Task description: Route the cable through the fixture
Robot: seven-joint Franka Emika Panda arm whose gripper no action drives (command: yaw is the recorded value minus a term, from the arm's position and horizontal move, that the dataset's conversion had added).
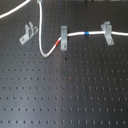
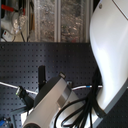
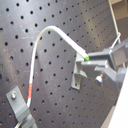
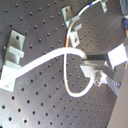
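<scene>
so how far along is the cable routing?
Done: cable already sits in the two square clips, red band at the middle one. In hand: gripper holds the cable partway along. Left: the diagonal clip is empty, the cable running beside it.

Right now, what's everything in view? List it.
thin white cable with red and blue bands: 1, white, loops across the board
diagonal light-grey metal U-clip: 1, grey, first exterior view's left, no cable in it
square-facing grey metal clips: 2, grey, first exterior view's centre and right, cable passing at both
black perforated board: 1, black, under everything
cluttered shelves: behind, in the second exterior view
white robot arm: 1, white, second exterior view's right
pincer: 1, grey, appears shut on the cable
</scene>
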